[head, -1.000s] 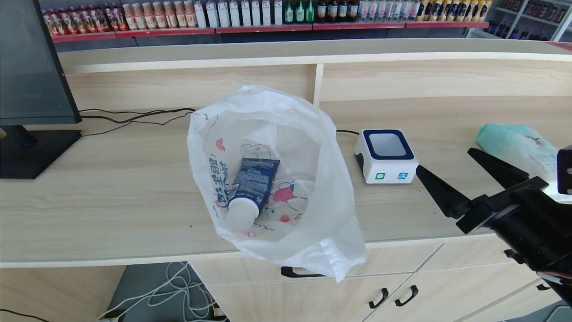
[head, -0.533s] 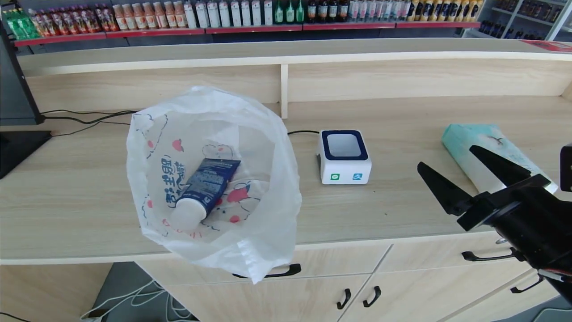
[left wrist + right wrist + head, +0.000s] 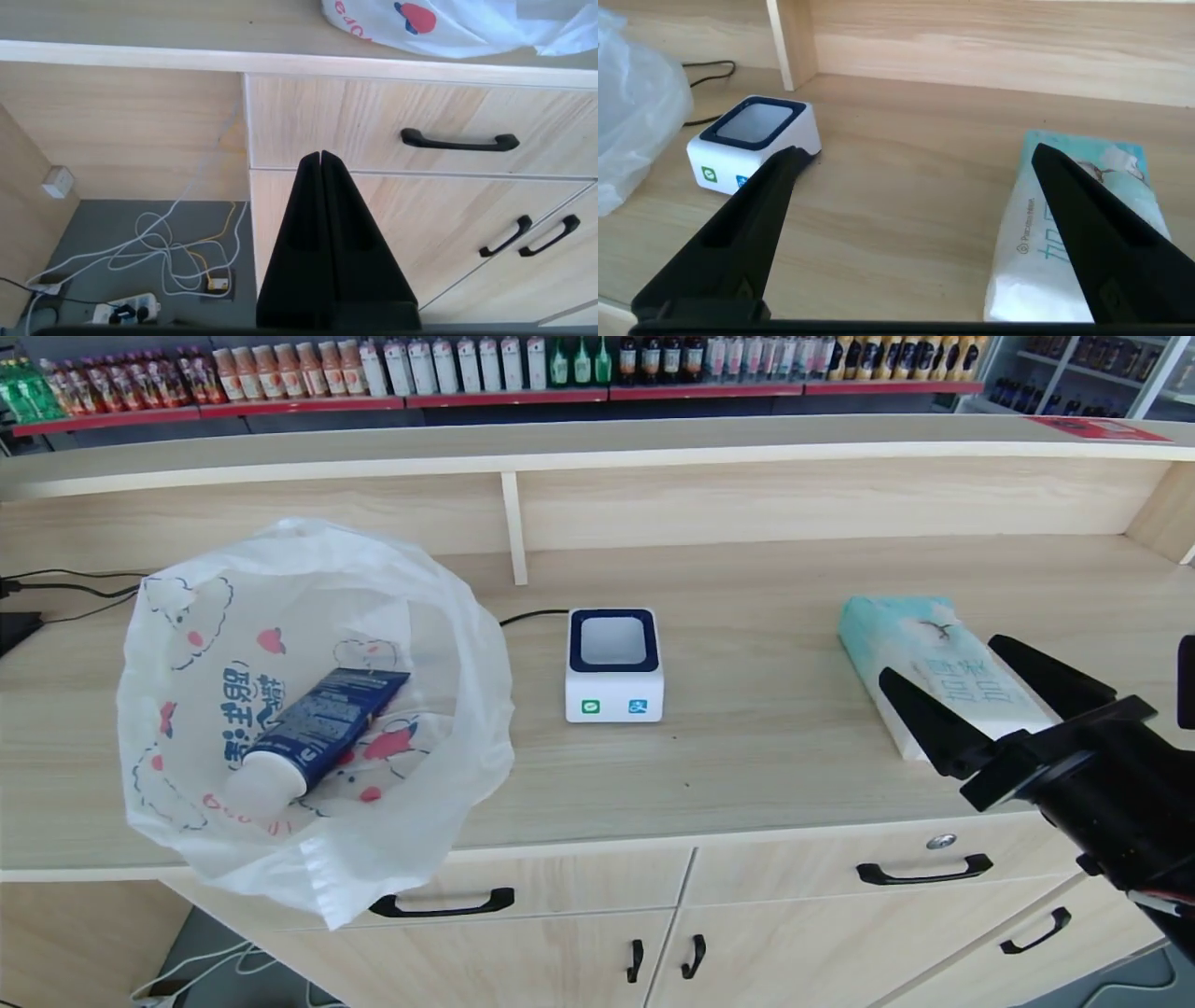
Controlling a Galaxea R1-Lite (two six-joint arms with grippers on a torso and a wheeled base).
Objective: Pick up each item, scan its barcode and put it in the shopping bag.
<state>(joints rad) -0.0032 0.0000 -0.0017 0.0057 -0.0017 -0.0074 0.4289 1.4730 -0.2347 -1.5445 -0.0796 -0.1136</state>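
Note:
A pale green tissue pack point(image 3: 934, 670) point(image 3: 1083, 233) lies on the wooden counter point(image 3: 747, 747) at the right. My right gripper point(image 3: 943, 658) point(image 3: 915, 159) hovers open just in front of it, one finger over the pack's near end and nothing held. The white scanner point(image 3: 614, 665) point(image 3: 755, 140) with a dark-rimmed window stands mid-counter. At the left sits the open white shopping bag point(image 3: 308, 709) point(image 3: 448, 23) holding a dark blue tube point(image 3: 313, 728) with a white cap. My left gripper point(image 3: 322, 163) is shut, held high in front of the counter.
Drawers with black handles point(image 3: 441, 903) point(image 3: 458, 142) run along the counter front. A raised back ledge with a divider point(image 3: 513, 527) bounds the far side. Black cables point(image 3: 56, 588) trail at the far left. Wires and a power strip point(image 3: 131, 303) lie on the floor.
The head view has shifted to the right, so bag and scanner appear further left. The right gripper now overlaps the tissue pack's near end, still open.

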